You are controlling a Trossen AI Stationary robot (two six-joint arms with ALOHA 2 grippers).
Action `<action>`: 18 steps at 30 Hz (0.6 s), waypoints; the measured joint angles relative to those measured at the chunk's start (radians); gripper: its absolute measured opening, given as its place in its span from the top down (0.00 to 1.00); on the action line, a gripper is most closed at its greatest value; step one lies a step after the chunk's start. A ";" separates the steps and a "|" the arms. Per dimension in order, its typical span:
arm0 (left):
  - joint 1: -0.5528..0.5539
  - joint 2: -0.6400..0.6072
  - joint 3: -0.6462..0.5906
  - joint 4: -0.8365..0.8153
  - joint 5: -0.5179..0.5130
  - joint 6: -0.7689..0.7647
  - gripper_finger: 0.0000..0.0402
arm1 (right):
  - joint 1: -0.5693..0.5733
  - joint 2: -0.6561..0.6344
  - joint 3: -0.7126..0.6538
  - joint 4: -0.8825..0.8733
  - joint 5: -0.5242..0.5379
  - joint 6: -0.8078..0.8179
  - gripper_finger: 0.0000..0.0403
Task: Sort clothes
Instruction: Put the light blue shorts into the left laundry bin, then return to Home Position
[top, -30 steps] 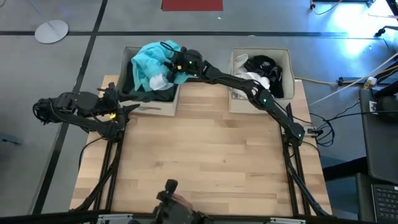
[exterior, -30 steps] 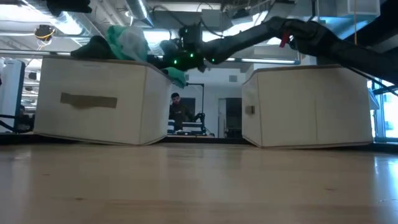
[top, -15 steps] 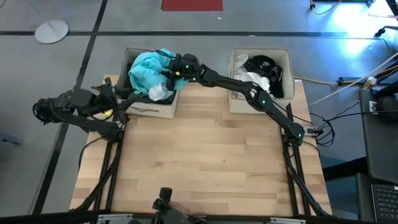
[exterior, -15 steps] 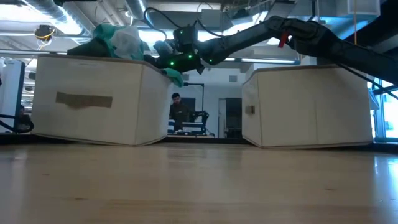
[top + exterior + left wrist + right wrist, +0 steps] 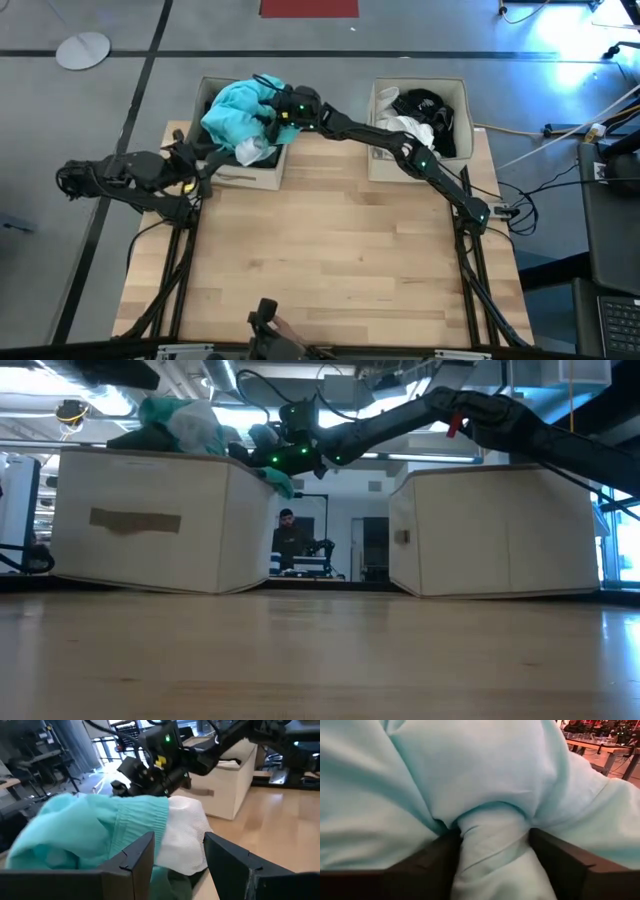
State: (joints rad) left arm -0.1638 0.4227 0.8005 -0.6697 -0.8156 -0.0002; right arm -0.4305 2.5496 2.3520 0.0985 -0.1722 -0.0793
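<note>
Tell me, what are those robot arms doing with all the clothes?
The robot is sorting clothes into two beige boxes. Its right gripper has reached over the left box, and a fold of the turquoise garment sits between its fingers, which are not pressed tight. That garment lies on top of the pile, beside a white piece. The left gripper waits open at the same box's front edge. The right box already holds black and white clothes.
</note>
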 joint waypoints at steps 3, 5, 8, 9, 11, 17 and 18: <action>0.000 -0.020 -0.011 -0.003 0.041 -0.033 0.60 | 0.000 -0.020 -0.001 -0.012 0.004 0.001 0.32; 0.000 -0.034 -0.011 -0.002 0.080 -0.050 0.60 | 0.001 -0.048 -0.001 -0.028 0.006 -0.001 0.28; 0.000 -0.061 -0.011 0.006 0.103 -0.072 0.60 | 0.001 -0.104 0.000 -0.088 0.006 -0.002 0.24; 0.000 -0.068 -0.011 0.004 0.104 -0.077 0.60 | 0.001 -0.125 0.000 -0.126 0.006 -0.003 0.24; 0.000 -0.081 -0.011 -0.002 0.106 -0.088 0.60 | 0.001 -0.160 0.001 -0.187 0.009 -0.011 0.23; 0.000 -0.112 -0.011 -0.002 0.148 -0.117 0.60 | 0.010 -0.269 0.000 -0.391 0.039 -0.043 0.26; 0.000 -0.116 -0.011 -0.003 0.167 -0.121 0.60 | 0.012 -0.286 0.001 -0.419 0.042 -0.049 0.26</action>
State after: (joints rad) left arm -0.1638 0.3070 0.7895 -0.6728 -0.6489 -0.1213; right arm -0.4181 2.2641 2.3527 -0.3200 -0.1307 -0.1282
